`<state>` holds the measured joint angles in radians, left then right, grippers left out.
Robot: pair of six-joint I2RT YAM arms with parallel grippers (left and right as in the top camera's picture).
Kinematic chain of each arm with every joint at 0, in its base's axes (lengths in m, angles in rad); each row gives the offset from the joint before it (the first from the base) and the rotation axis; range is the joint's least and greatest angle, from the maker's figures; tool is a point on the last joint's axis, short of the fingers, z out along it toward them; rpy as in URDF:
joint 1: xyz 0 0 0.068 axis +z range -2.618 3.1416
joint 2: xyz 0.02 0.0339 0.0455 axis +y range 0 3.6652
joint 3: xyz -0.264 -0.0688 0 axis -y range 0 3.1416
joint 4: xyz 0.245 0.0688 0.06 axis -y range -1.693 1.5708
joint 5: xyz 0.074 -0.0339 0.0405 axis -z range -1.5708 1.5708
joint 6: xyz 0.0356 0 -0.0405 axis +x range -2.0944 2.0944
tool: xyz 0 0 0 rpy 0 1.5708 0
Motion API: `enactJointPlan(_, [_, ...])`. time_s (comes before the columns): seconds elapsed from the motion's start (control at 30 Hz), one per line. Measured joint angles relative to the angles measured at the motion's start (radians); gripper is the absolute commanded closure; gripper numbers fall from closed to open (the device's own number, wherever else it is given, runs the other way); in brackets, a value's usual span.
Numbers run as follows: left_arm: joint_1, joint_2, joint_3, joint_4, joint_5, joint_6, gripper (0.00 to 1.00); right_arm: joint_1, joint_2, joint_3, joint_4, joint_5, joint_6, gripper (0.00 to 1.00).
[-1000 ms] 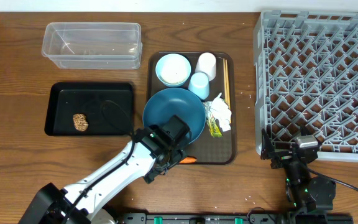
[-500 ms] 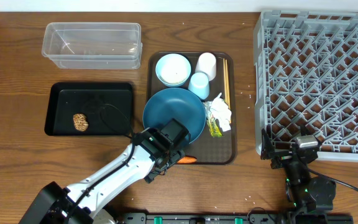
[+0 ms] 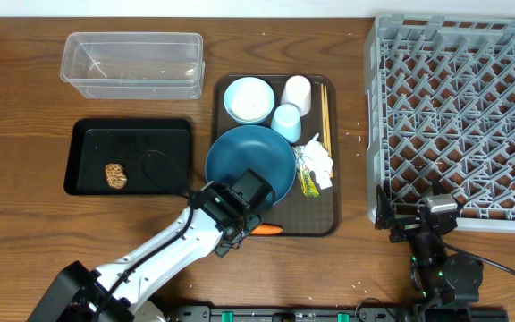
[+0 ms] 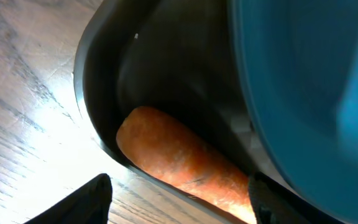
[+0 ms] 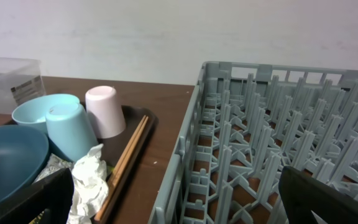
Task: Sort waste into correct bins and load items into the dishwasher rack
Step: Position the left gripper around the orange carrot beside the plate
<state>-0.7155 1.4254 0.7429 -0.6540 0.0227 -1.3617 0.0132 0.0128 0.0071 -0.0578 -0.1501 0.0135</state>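
Note:
An orange carrot point(image 3: 270, 230) lies in the front corner of the brown serving tray point(image 3: 332, 215), beside the large dark blue dish point(image 3: 250, 159). My left gripper point(image 3: 256, 225) is open. In the left wrist view its fingers point(image 4: 179, 211) straddle the carrot point(image 4: 179, 158) and the tray rim point(image 4: 101, 81), under the dish point(image 4: 309, 81). The tray also holds a light blue bowl point(image 3: 249, 98), a white cup point(image 3: 297, 93), a light blue cup point(image 3: 286, 122), chopsticks point(image 3: 325, 112), crumpled paper point(image 3: 316, 159) and a wrapper point(image 3: 309, 184). My right gripper point(image 3: 418, 220) is open and empty by the rack's front corner.
The grey rack point(image 3: 459, 107) fills the right side. The clear tub point(image 3: 132, 64) stands at the back left. The black tray point(image 3: 150, 148) in front of it holds the brown lump point(image 3: 115, 175). A few rice grains point(image 3: 356, 136) lie between serving tray and rack.
My left gripper has edged slightly closer to the carrot. The right arm has not moved.

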Motion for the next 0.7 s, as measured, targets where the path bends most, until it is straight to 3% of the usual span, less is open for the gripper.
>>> enactJointPlan(0.2, [0.0, 0.0, 0.0, 0.012, 0.0, -0.027, 0.36, 0.0, 0.0, 0.0, 0.0, 0.0, 0.0, 0.01])
enactJointPlan(0.7, [0.0, 0.047, 0.005, 0.053, 0.0, -0.056, 0.36, 0.0, 0.0, 0.0, 0.0, 0.0, 0.0, 0.01])
